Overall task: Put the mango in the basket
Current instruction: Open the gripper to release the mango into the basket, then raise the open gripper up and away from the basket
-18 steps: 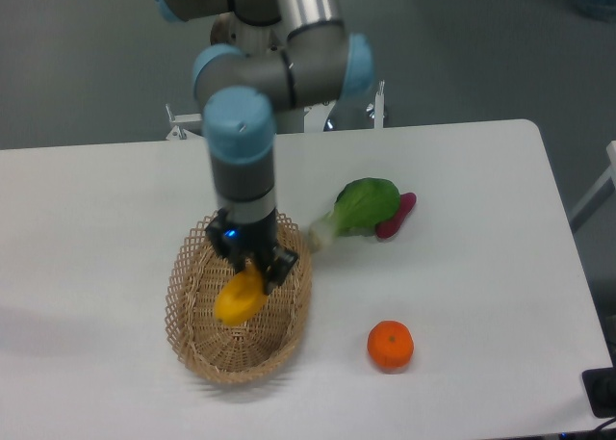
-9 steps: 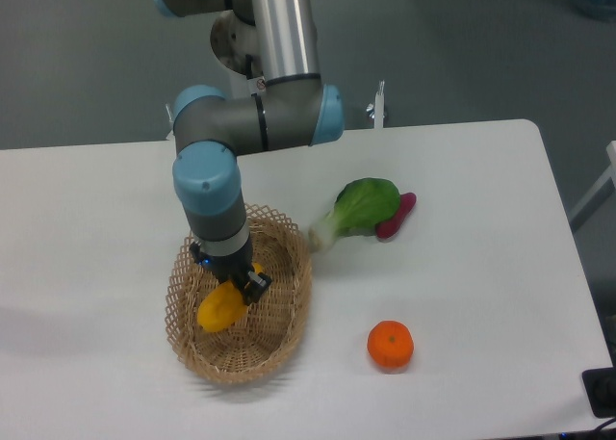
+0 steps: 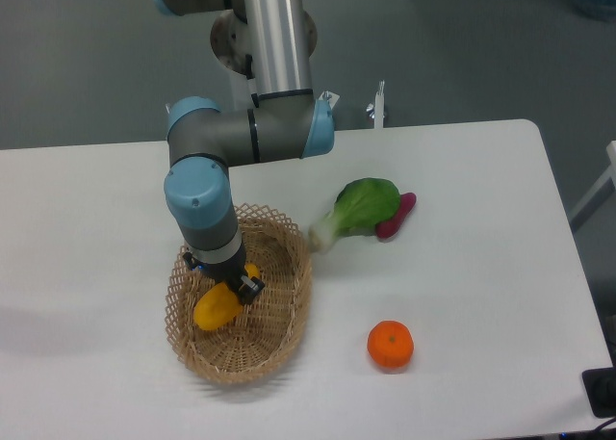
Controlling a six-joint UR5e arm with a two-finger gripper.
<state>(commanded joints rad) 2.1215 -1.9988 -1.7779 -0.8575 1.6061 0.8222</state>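
Currently the gripper (image 3: pixel 228 281) is lowered inside the basket (image 3: pixel 285 317), fingers closed on the mango (image 3: pixel 216 306), which sits low in its left half. Remaining, by judgement: release and retract.

The mango (image 3: pixel 216 305) lies in the basket (image 3: pixel 281 339), left of the tangerine (image 3: pixel 390 345).

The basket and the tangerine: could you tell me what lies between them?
Nothing: in the camera view, only bare white table separates the basket from the tangerine.
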